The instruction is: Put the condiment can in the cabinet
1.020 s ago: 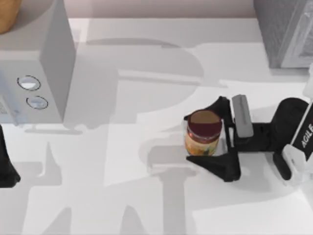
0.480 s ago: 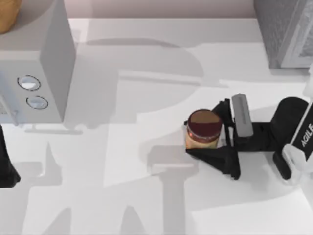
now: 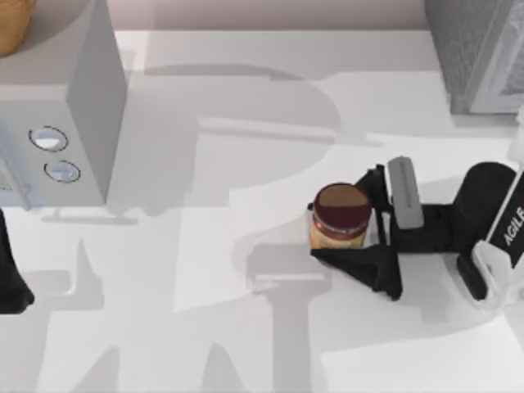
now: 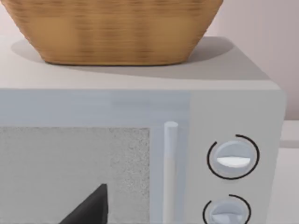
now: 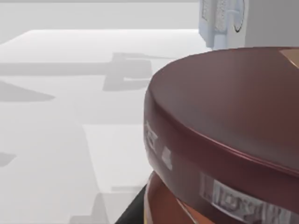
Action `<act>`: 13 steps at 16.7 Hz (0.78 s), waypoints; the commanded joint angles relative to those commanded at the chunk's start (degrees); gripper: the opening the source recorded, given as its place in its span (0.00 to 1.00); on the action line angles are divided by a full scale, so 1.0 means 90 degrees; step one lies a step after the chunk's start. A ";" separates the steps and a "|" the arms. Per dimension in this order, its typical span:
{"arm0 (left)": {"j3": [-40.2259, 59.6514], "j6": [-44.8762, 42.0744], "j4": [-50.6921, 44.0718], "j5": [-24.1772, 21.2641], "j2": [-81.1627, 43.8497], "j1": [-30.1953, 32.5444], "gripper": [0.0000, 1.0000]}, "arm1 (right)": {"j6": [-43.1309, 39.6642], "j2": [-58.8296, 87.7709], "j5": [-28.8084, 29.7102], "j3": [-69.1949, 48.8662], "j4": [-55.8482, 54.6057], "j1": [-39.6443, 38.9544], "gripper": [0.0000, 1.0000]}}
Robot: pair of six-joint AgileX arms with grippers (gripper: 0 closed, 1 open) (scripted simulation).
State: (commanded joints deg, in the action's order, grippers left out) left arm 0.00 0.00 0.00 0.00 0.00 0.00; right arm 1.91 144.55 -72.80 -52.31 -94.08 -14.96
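The condiment can [image 3: 341, 218], with a maroon lid and orange label, stands upright right of the table's middle. My right gripper [image 3: 341, 221] reaches in from the right, shut on the can, one black finger [image 3: 370, 182] on its far side and the other at its near side. In the right wrist view the can's lid [image 5: 224, 121] looms very close. The grey cabinet [image 3: 473, 51] stands at the back right corner. My left arm [image 3: 10, 278] stays parked at the left edge, with one dark fingertip [image 4: 88, 207] in its wrist view.
A grey microwave-like box [image 3: 78, 106] with two round knobs [image 4: 232, 157] stands at the back left, a woven basket [image 4: 112, 28] on top of it. Bare white tabletop [image 3: 205, 270] lies between it and the can.
The right gripper's fingers were already around the can's sides and have barely moved. The can has barely shifted. The left arm has not moved.
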 joint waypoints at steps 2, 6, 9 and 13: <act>0.0000 0.0000 0.0000 0.0000 0.0000 0.0000 1.00 | 0.0000 0.0000 0.0000 0.0000 0.0000 0.0000 0.00; 0.0000 0.0000 0.0000 0.0000 0.0000 0.0000 1.00 | 0.0000 0.0000 0.0000 0.0000 0.0000 0.0000 0.00; 0.0000 0.0000 0.0000 0.0000 0.0000 0.0000 1.00 | -0.0004 -0.0082 -0.0003 -0.0007 0.0051 0.0019 0.00; 0.0000 0.0000 0.0000 0.0000 0.0000 0.0000 1.00 | 0.0006 -0.0820 -0.0012 0.0059 0.0680 0.0006 0.00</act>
State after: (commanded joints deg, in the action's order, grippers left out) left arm 0.00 0.00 0.00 0.00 0.00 0.00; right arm 1.96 137.17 -72.91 -51.78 -87.96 -14.91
